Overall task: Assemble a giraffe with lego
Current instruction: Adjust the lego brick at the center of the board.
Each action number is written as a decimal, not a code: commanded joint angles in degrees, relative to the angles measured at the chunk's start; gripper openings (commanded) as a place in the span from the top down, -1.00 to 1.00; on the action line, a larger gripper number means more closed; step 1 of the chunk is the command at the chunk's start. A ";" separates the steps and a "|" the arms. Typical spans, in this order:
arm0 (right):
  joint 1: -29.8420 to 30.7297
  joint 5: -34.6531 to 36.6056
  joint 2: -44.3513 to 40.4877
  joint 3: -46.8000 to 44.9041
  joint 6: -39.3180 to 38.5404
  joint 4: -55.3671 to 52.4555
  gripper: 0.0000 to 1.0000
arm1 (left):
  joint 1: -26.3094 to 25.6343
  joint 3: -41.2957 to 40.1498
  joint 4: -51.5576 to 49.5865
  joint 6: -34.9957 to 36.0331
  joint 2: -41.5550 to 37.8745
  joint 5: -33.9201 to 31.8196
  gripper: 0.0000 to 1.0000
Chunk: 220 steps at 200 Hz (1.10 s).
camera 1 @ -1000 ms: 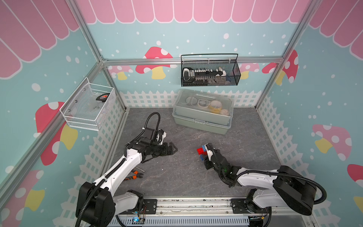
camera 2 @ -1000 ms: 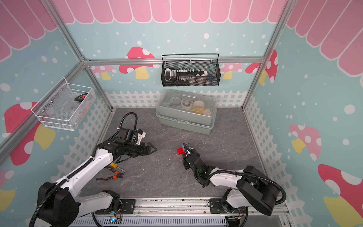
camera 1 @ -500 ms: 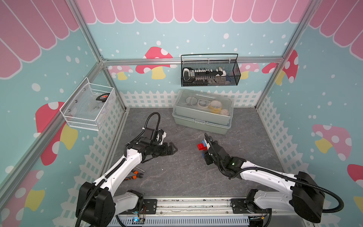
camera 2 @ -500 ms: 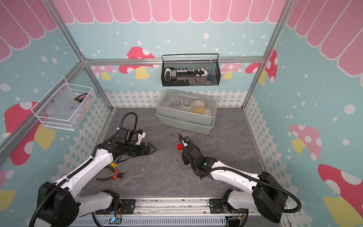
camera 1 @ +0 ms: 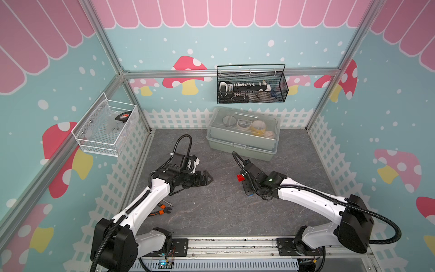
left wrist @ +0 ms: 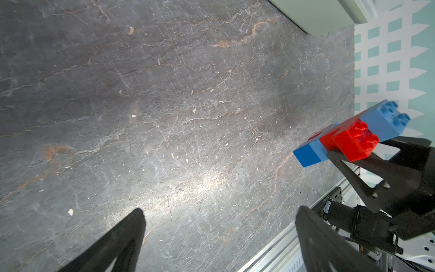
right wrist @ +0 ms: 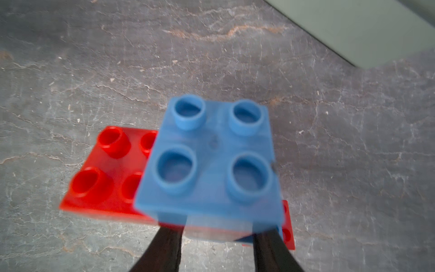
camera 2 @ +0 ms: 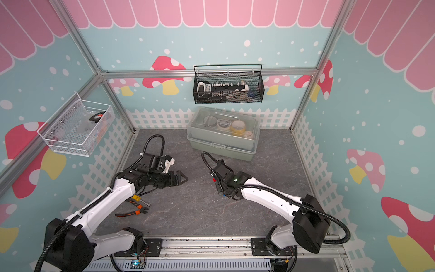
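The giraffe (camera 1: 240, 178) is a stepped figure of joined red and blue lego bricks at the floor's middle right. My right gripper (camera 1: 247, 186) is shut on it low down, and the arm hides most of it in both top views. In the right wrist view a blue four-stud brick (right wrist: 211, 164) fills the centre above a red one (right wrist: 106, 176), with a dark finger either side of the lower bricks. The left wrist view shows the giraffe (left wrist: 348, 139) tilted in the right gripper's fingers (left wrist: 367, 172). My left gripper (camera 1: 208, 179) (left wrist: 220, 212) hovers open and empty to the left.
Orange-handled pliers (camera 1: 162, 210) lie under the left forearm. A grey-green lidded box (camera 1: 242, 143) stands at the back. A black wire basket (camera 1: 251, 87) hangs on the back wall and a white mesh basket (camera 1: 103, 131) on the left wall.
The right arm has lifted its elbow and swung its wrist, still gripping the giraffe, which stays at nearly the same spot. The left arm has not moved.
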 commanded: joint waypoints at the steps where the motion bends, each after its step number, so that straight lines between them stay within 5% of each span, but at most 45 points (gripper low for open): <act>1: -1.62 -2.70 1.72 4.13 4.02 -8.77 0.41 | -0.37 0.72 -0.94 0.57 -1.97 1.47 -0.98; 92: -5.54 -12.59 10.87 11.44 6.38 -18.33 0.42 | -0.72 0.55 -0.82 0.24 -4.05 2.73 -0.98; 220: -13.11 -26.24 23.89 16.27 -1.19 -23.93 0.45 | -1.25 0.34 -0.75 0.17 -4.14 2.81 -0.98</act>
